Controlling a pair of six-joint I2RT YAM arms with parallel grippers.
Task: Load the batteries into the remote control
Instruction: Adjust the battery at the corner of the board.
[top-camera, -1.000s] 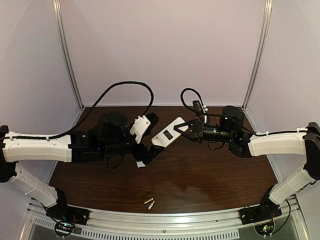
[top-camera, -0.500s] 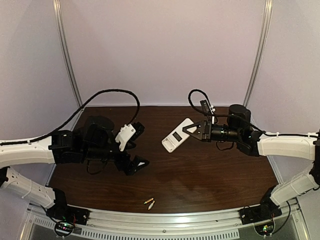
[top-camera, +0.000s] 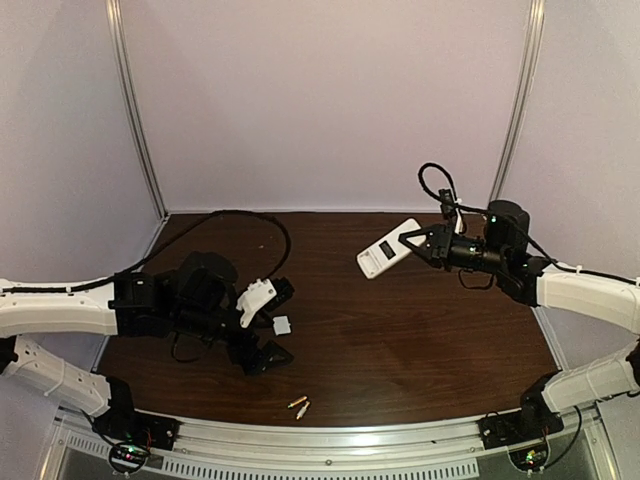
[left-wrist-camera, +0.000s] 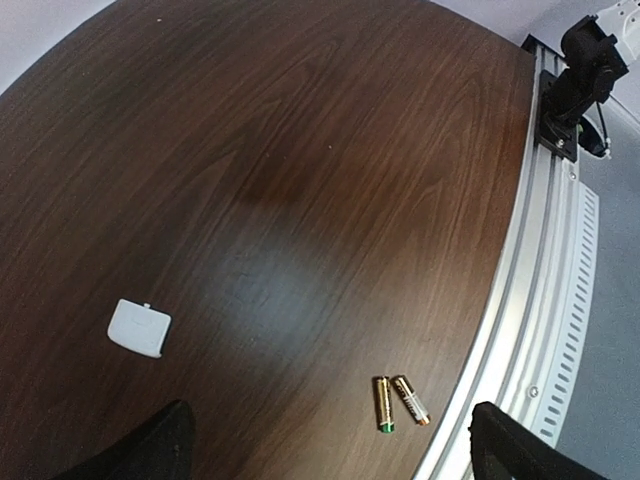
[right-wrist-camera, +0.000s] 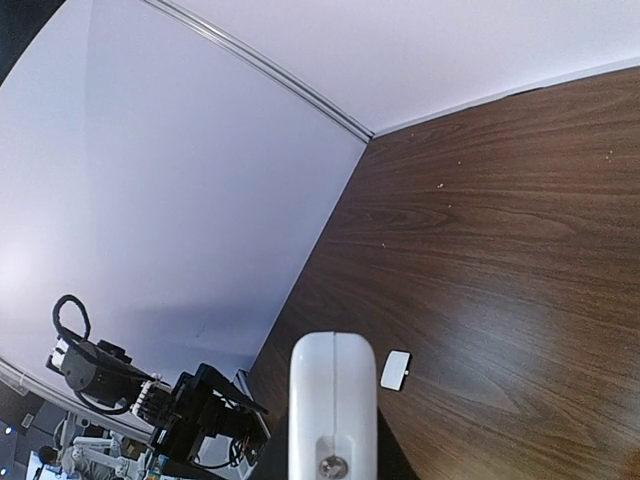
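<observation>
- The left arm (top-camera: 60, 310) is stretching low toward the middle, and the left gripper (top-camera: 286, 320) is holding its jaws wide apart.
- The right arm (top-camera: 590, 295) is reaching inward, its right gripper (top-camera: 425, 243) clamping the remote control (top-camera: 388, 248).

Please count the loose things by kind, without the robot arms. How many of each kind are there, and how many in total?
Batteries: 2, side by side on the table
Remote control: 1, held in the right gripper
White battery cover: 1, flat on the table
Total: 4
</observation>
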